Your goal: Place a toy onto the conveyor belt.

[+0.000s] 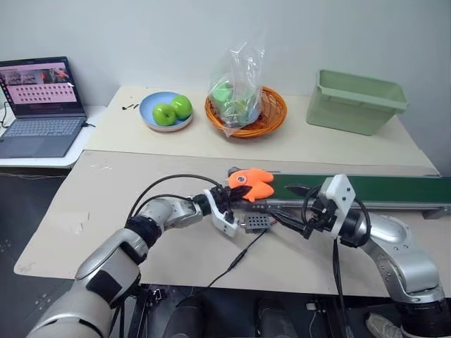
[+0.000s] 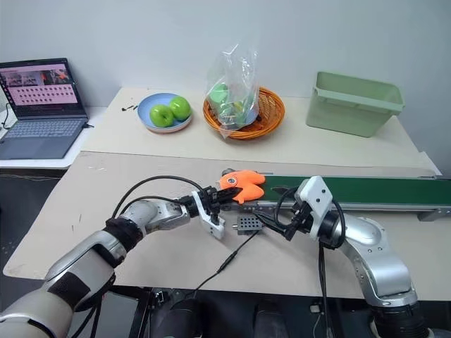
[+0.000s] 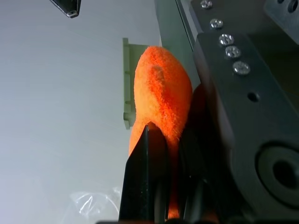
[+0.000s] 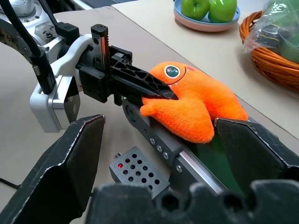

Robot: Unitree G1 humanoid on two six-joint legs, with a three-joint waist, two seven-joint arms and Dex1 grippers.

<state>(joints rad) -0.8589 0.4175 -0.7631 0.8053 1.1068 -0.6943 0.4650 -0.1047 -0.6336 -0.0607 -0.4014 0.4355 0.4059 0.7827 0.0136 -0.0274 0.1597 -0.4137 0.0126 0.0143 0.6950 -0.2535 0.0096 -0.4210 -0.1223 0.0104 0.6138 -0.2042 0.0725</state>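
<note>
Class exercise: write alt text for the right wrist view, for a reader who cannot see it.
The left gripper pinches an orange toy at the end of the conveyor belt. The right gripper hangs open in the foreground, above a small grey control box. Behind are green apples on a blue plate and a wicker basket.

beige table (image 1: 106, 204) spans the frame, two boards with a seam across the middle. far board, left to right: blue plate (image 1: 149, 121) with two green apples, wicker basket (image 1: 271, 113) holding a clear bag, pale green bin (image 1: 356, 102) at upper right. near board: conveyor belt (image 1: 380, 190) along the right edge of centre, its grey control box (image 1: 256, 223) and a black cable (image 1: 236, 262) at centre. separate white desk at upper left carries a laptop (image 1: 39, 105).
</note>
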